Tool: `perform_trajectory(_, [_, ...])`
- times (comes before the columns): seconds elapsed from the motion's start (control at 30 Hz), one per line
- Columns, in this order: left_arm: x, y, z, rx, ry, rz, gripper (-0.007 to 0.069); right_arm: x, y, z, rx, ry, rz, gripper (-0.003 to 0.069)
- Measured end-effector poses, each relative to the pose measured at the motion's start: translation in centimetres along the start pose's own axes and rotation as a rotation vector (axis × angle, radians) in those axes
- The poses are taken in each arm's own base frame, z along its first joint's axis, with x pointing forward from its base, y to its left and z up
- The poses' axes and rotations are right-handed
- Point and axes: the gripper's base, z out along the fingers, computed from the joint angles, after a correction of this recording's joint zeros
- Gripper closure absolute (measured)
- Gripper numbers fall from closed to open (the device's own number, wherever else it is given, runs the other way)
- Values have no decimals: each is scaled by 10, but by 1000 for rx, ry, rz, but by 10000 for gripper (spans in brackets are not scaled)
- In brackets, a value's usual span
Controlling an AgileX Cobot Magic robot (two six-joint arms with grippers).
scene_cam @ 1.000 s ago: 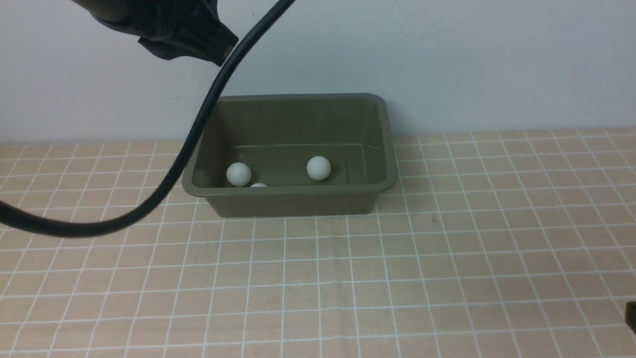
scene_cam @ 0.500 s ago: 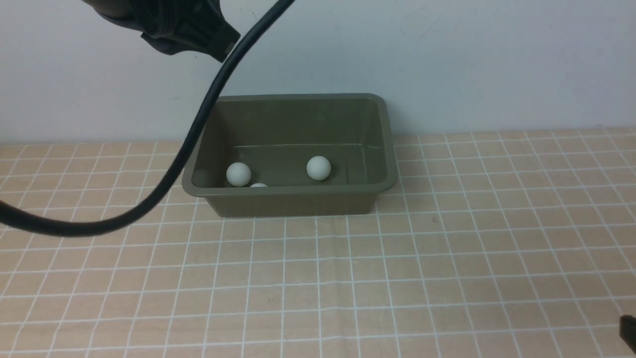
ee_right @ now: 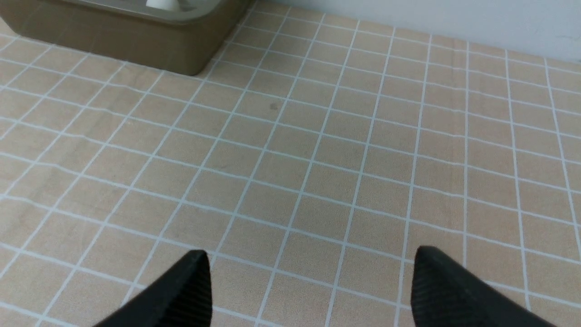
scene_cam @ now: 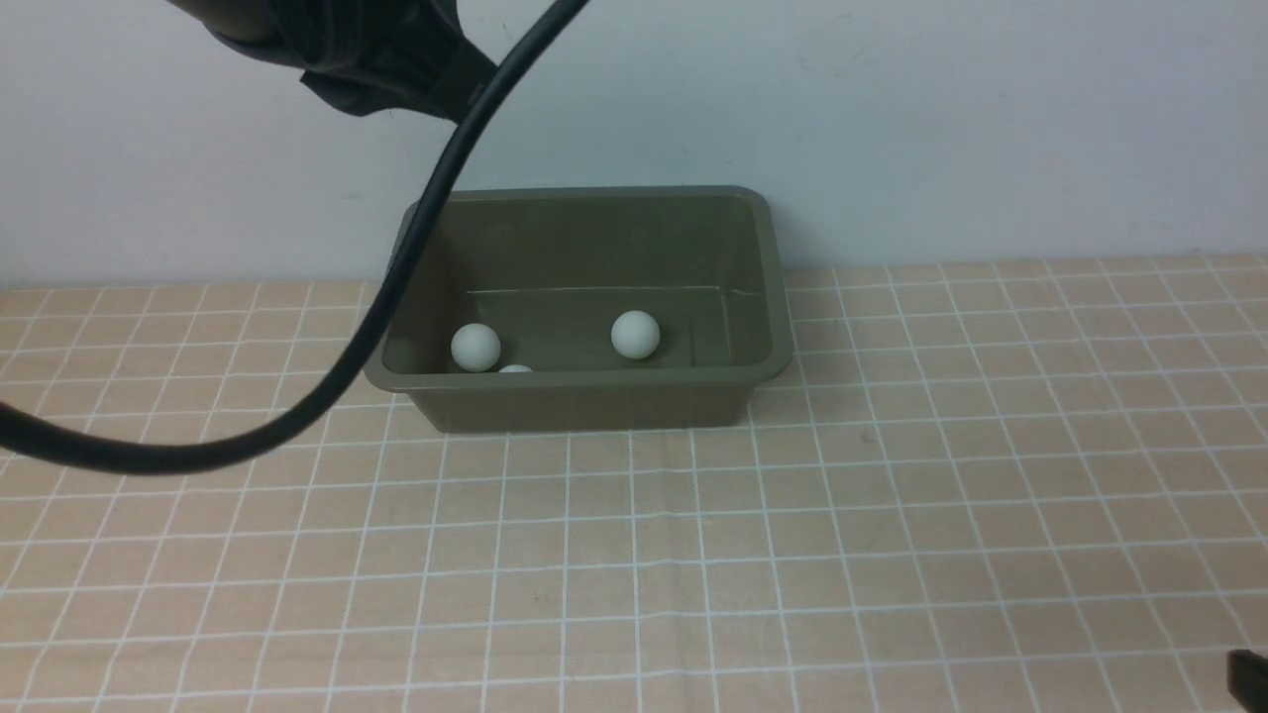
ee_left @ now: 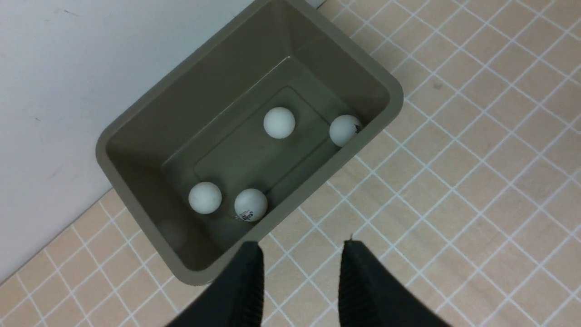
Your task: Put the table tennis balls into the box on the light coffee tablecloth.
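The olive-green box (scene_cam: 584, 384) stands on the light coffee tablecloth (scene_cam: 792, 555) against the back wall. Several white table tennis balls lie on its floor: one (ee_left: 279, 122) mid-floor, one (ee_left: 344, 130) against a side wall, two (ee_left: 205, 197) (ee_left: 250, 204) side by side near a corner. The front view shows three of them (scene_cam: 475, 348) (scene_cam: 635, 334) (scene_cam: 515, 368), the last mostly hidden by the near wall. My left gripper (ee_left: 305, 245) hangs high above the box's near rim (ee_left: 317, 181), its fingers a narrow gap apart and empty. My right gripper (ee_right: 311, 250) stands wide open over bare cloth.
A thick black cable (scene_cam: 396, 267) loops down from the left arm (scene_cam: 367, 45) across the box's left end in the front view. A pale wall (scene_cam: 892, 119) runs directly behind the box. The box's corner (ee_right: 195, 45) shows ahead of the right gripper.
The left arm at the top has shifted a little to the right. The right gripper's dark tip has slid lower at the bottom right corner. The balls have not moved.
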Motion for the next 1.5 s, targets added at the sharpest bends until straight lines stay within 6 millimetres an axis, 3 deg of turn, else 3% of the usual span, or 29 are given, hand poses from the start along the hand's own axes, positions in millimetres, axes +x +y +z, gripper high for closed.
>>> perform_trajectory(0.63, [2,-5,-6,47,-3,-23,442,0,0,0,0,-1,0,123])
perform_trajectory(0.77, [6,-5,-31,30,-55,-22,442,0,0,0,0,-1,1,123])
perform_trajectory(0.93, [28,13,-96,-63,-185,-103,442,0,0,0,0,-1,1,123])
perform_trajectory(0.97, [31,17,-101,-81,-193,-123,442,0,0,0,0,-1,1,123])
perform_trajectory(1.0, [45,25,-119,-142,-219,-179,442,0,0,0,0,-1,1,123])
perform_trajectory(1.1, [76,33,-140,-260,-249,-255,442,0,0,0,0,-1,1,123])
perform_trajectory(1.2, [104,36,-136,-362,-272,-304,442,0,0,0,0,-1,1,123])
perform_trajectory(1.4, [180,25,-85,-489,-316,-393,442,0,0,0,0,-1,1,123])
perform_trajectory(1.43, [204,16,-67,-499,-329,-408,442,0,0,0,0,-1,1,123])
perform_trajectory(1.5, [234,1,-49,-515,-360,-416,442,0,0,0,0,-1,1,123])
